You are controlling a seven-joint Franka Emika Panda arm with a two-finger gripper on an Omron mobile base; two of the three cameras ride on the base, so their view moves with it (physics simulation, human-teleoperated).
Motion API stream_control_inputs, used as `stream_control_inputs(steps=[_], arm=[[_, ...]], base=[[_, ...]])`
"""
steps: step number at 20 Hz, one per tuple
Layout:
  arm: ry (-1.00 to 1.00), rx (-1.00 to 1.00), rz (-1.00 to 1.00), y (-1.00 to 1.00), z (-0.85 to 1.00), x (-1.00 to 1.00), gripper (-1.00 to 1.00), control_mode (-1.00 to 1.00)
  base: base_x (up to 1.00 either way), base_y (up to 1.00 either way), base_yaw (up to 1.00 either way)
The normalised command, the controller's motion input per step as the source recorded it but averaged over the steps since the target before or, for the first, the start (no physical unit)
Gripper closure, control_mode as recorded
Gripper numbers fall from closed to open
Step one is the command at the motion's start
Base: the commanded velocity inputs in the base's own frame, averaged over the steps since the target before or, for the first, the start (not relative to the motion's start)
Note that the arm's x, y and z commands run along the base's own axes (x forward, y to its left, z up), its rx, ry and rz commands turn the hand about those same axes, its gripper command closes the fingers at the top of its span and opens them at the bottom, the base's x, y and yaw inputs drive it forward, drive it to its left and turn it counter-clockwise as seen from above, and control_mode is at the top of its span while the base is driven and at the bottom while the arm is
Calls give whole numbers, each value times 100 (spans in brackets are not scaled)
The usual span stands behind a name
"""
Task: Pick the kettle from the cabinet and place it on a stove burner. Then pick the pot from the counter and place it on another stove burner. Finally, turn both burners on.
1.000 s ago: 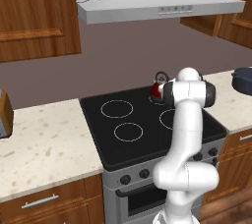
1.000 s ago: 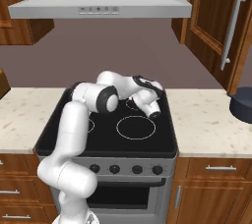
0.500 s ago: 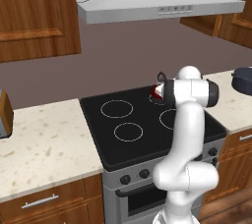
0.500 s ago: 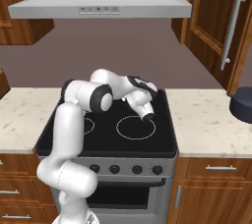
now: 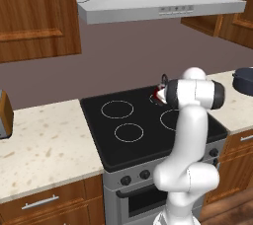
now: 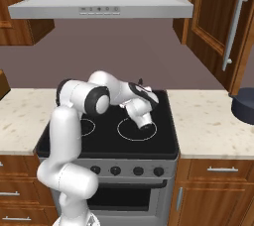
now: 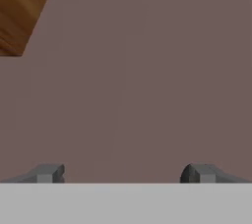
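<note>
Gripper jaws are seen spread wide in the hand view, with nothing between the two dark fingertips and only the mauve wall and a corner of wood cabinet ahead of them. The kettle is set upright on the back right of the black cooktop, mostly hidden behind the arm in the left base view; its red body and the black arch of its handle are visible, while the direction of its spout cannot be told. In the right base view a little of its handle is seen above the wrist. Compared with half a second ago, the hand has been drawn slightly away from the kettle and the jaws have been opened a little further. The pot is left at the right edge of the counter, well apart from the cooktop. The front burner rings are uncovered, and open glass is left around the largest circle.
</note>
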Motion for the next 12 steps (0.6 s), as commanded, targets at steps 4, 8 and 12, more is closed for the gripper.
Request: stream_control_inputs(steps=[4,8,12], arm=[[-21,-4,0,0,20,-49,-100,-100],[-15,-3,0,0,5,-29,-100,-100],[-15,-2,0,0,8,-30,-100,-100]], base=[[0,0,0],[0,0,0],[0,0,0]])
